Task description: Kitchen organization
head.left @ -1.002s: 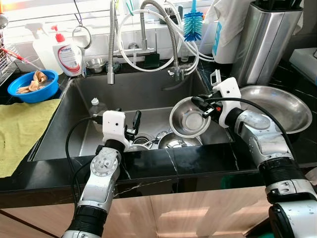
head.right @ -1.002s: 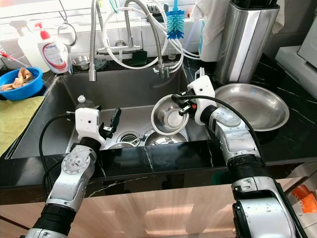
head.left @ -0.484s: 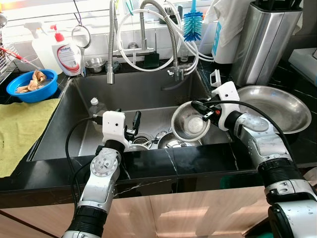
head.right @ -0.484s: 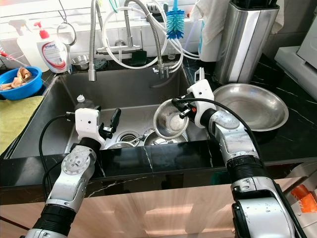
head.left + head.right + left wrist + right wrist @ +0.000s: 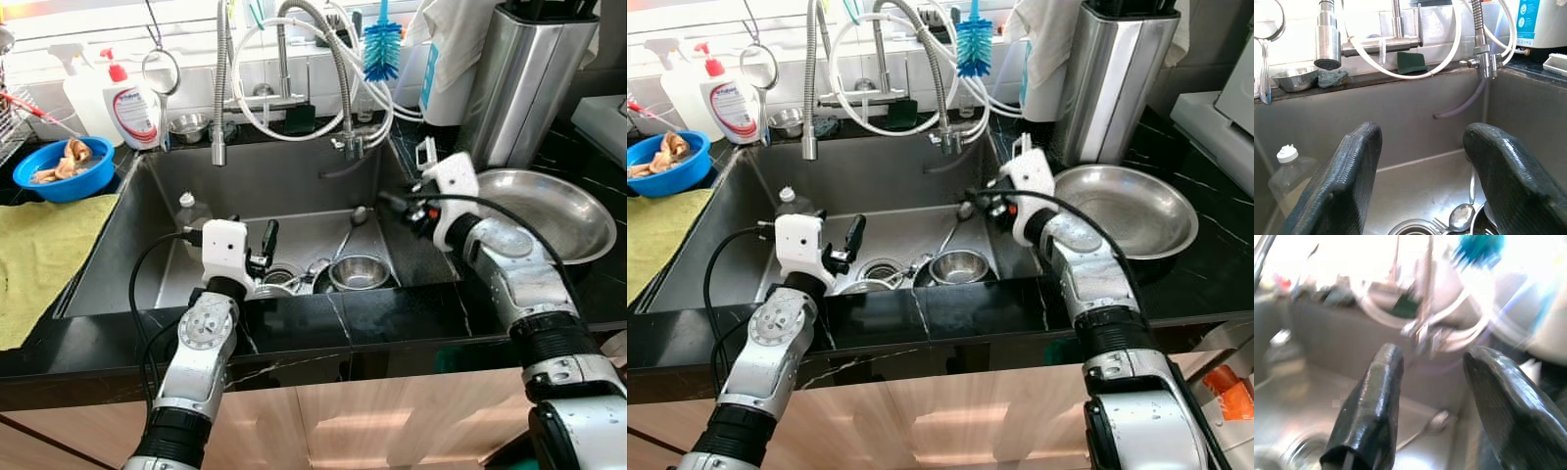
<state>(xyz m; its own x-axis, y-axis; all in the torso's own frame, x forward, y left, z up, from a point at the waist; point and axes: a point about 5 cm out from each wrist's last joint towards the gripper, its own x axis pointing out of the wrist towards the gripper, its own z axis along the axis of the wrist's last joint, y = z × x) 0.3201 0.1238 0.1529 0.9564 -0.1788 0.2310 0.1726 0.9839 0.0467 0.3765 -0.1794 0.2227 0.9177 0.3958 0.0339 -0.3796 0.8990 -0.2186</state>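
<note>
Right gripper point(image 5: 395, 205), fingers spread and empty, hangs over the sink point(image 5: 294, 186) above a steel bowl point(image 5: 357, 271).

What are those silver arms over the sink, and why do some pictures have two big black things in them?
That's a house robot, seen from cameras on its head. Its left gripper and right gripper hover over the sink, both open, holding nothing. The big black things are fingers: each wrist has a camera looking along them. In the sink lie a small steel bowl, a spoon and a bottle. A big steel bowl sits on the counter to the right; a blue bowl sits left.
</note>
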